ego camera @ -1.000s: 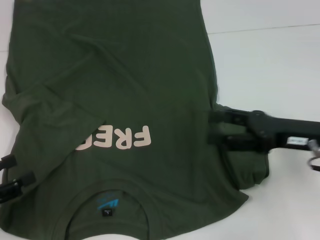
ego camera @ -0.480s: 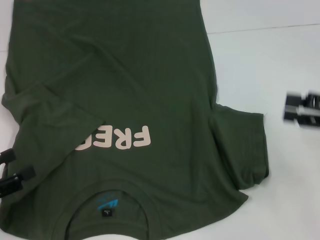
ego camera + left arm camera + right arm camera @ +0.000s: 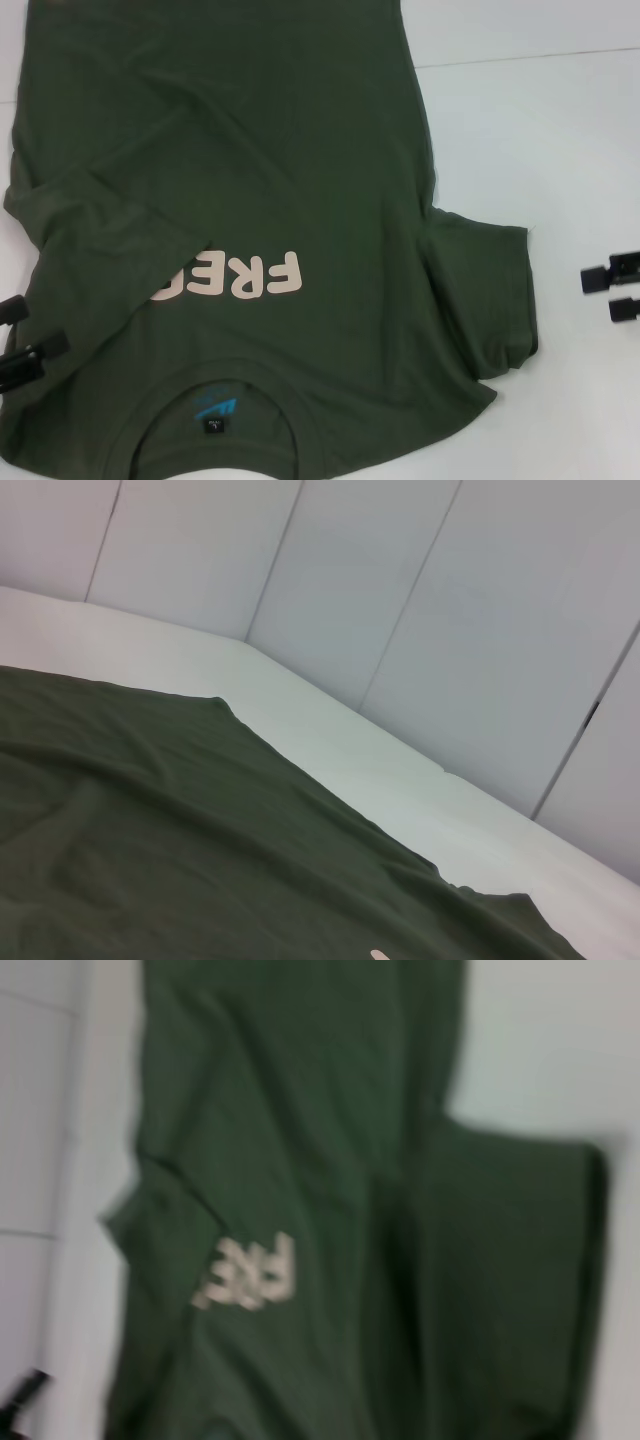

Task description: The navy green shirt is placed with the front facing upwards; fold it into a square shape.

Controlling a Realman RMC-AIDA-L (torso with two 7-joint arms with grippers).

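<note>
The navy green shirt [image 3: 280, 170] lies front up on the white table, collar toward me. A blue neck label [image 3: 215, 410] shows inside the collar. Its left sleeve [image 3: 100, 215] is folded in over the chest and hides the end of the pale "FREE" lettering [image 3: 240, 277]. The right sleeve [image 3: 485, 290] lies spread out flat. My right gripper [image 3: 612, 292] stands open over bare table, right of that sleeve and clear of it. At the shirt's left edge, beside the shoulder, my left gripper [image 3: 25, 335] is open. The wrist views show the shirt [image 3: 150, 850] [image 3: 330, 1210].
White table [image 3: 540, 150] extends to the right of the shirt, with a thin seam line [image 3: 530, 55] across it at the back. Pale wall panels [image 3: 400, 600] rise behind the table in the left wrist view.
My right gripper was over the right sleeve a second ago. It has pulled away to the right, and the sleeve stays flat. The left gripper has barely moved.
</note>
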